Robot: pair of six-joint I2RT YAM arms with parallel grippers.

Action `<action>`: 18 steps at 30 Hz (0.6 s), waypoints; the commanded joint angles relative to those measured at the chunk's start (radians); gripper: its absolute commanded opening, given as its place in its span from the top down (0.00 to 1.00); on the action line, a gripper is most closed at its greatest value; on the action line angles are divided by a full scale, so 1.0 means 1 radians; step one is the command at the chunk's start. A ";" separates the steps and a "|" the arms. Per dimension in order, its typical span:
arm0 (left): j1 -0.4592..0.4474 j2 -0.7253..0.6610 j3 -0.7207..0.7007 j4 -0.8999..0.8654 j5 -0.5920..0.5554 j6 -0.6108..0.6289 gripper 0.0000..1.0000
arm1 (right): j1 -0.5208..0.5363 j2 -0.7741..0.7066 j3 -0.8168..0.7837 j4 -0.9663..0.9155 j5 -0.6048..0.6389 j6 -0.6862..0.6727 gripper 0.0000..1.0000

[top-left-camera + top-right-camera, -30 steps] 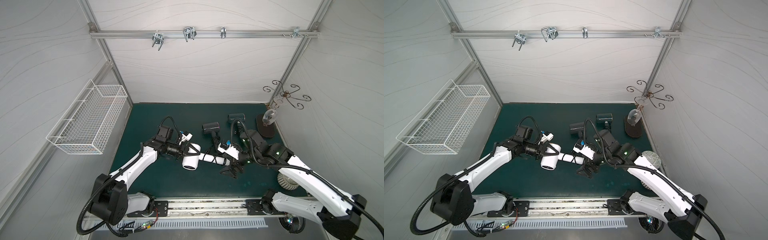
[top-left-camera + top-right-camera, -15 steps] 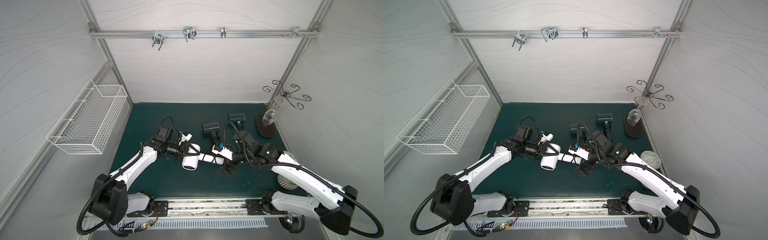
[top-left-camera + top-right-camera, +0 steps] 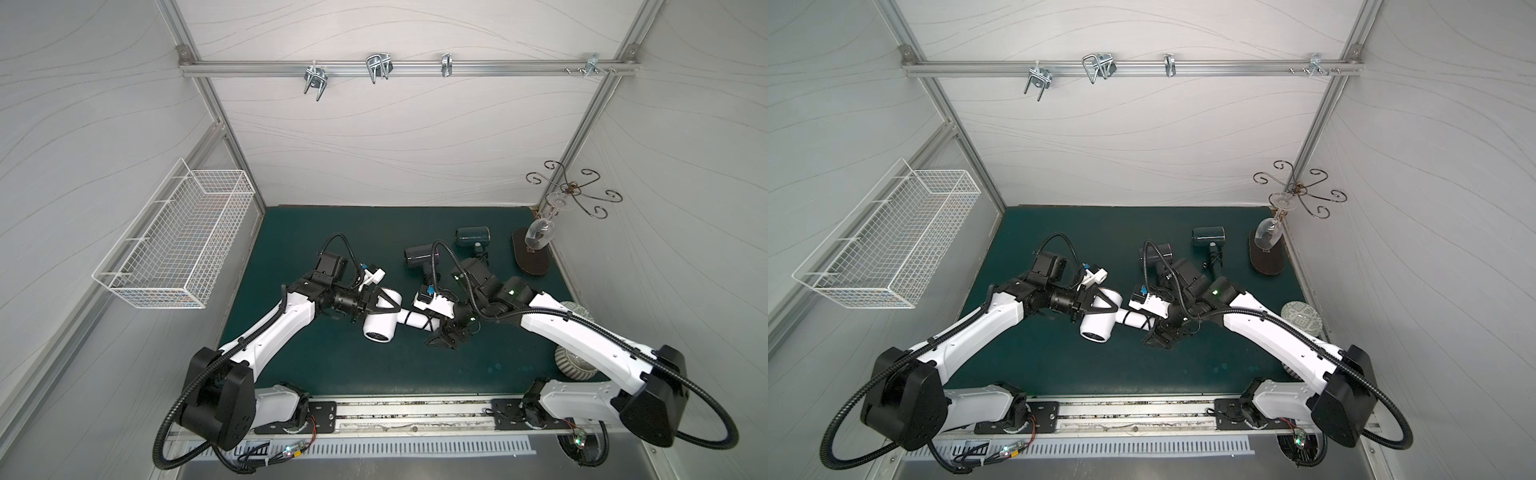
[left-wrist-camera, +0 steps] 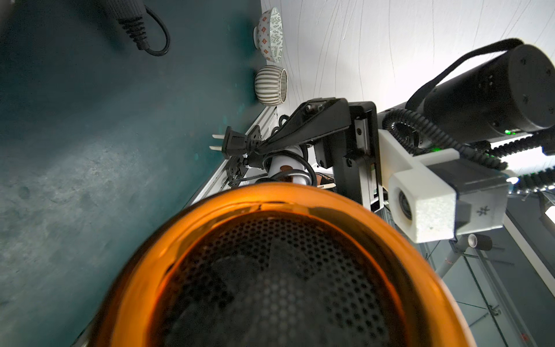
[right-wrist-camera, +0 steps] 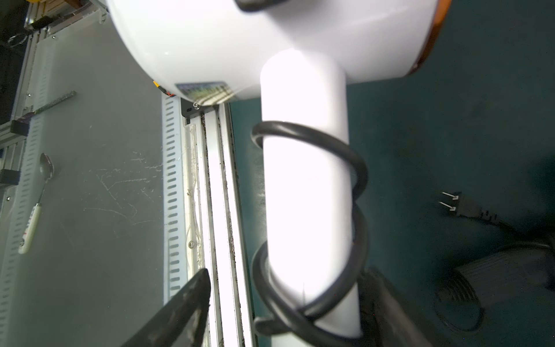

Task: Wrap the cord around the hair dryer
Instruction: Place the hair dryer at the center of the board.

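Observation:
The white hair dryer (image 3: 380,322) (image 3: 1098,322) is held off the green mat, and my left gripper (image 3: 388,311) (image 3: 1106,313) is shut on its barrel. The left wrist view is filled by its orange-rimmed rear grille (image 4: 180,225). The black cord (image 5: 357,177) (image 3: 409,318) spirals around the white handle (image 5: 303,180). My right gripper (image 3: 436,332) (image 5: 289,276) straddles the handle's end with the coils between its fingers. It is open, with a gap between one finger (image 5: 186,309) and the handle. A two-pronged plug (image 5: 459,207) (image 4: 231,142) shows beside the handle.
Two dark hair dryers (image 3: 419,262) (image 3: 471,237) lie behind. A wine glass (image 3: 538,235) hangs over a dark oval base (image 3: 532,257) at the back right. Two bowls (image 4: 270,85) (image 4: 270,33) stand by the right wall. A wire basket (image 3: 183,245) hangs on the left wall.
My right arm has moved left onto the handle's end and its jaws have narrowed around it. The left arm and the dryer have stayed still.

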 commanded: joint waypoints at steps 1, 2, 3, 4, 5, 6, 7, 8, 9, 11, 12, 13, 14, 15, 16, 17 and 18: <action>0.005 -0.033 0.051 0.052 0.075 0.020 1.00 | -0.021 0.012 0.022 -0.073 -0.100 -0.039 0.27; 0.007 -0.034 0.053 0.053 0.075 0.022 1.00 | -0.031 0.017 0.020 -0.083 -0.116 -0.041 0.29; 0.008 -0.034 0.053 0.051 0.075 0.022 1.00 | -0.039 0.021 0.021 -0.093 -0.128 -0.044 0.31; 0.011 -0.035 0.053 0.052 0.074 0.023 1.00 | -0.046 0.026 0.023 -0.106 -0.145 -0.049 0.33; 0.013 -0.034 0.054 0.053 0.076 0.024 1.00 | -0.053 0.029 0.023 -0.118 -0.160 -0.054 0.36; 0.014 -0.033 0.057 0.054 0.078 0.025 1.00 | -0.059 0.030 0.023 -0.125 -0.172 -0.056 0.38; 0.016 -0.031 0.062 0.052 0.080 0.027 1.00 | -0.062 0.033 0.019 -0.129 -0.181 -0.061 0.38; 0.017 -0.028 0.067 0.048 0.082 0.032 1.00 | -0.061 0.032 0.015 -0.128 -0.184 -0.061 0.38; 0.019 -0.024 0.074 0.042 0.083 0.038 1.00 | -0.061 0.033 0.010 -0.124 -0.188 -0.061 0.38; 0.022 -0.011 0.096 0.009 0.088 0.068 1.00 | -0.062 0.041 0.006 -0.123 -0.198 -0.062 0.38; 0.022 -0.007 0.109 -0.010 0.088 0.086 1.00 | -0.061 0.047 0.008 -0.124 -0.199 -0.061 0.39; 0.022 0.002 0.125 -0.032 0.088 0.105 1.00 | -0.061 0.057 0.012 -0.125 -0.204 -0.061 0.39; 0.022 0.010 0.141 -0.053 0.090 0.123 1.00 | -0.062 0.065 0.015 -0.125 -0.213 -0.061 0.40; 0.022 0.017 0.154 -0.068 0.089 0.138 1.00 | -0.061 0.072 0.017 -0.124 -0.221 -0.060 0.41; 0.022 0.025 0.168 -0.085 0.089 0.153 1.00 | -0.059 0.082 0.020 -0.122 -0.226 -0.057 0.42; 0.022 0.033 0.180 -0.094 0.089 0.163 1.00 | -0.060 0.091 0.023 -0.121 -0.234 -0.056 0.43; 0.022 0.038 0.188 -0.095 0.091 0.166 1.00 | -0.060 0.098 0.026 -0.122 -0.237 -0.055 0.45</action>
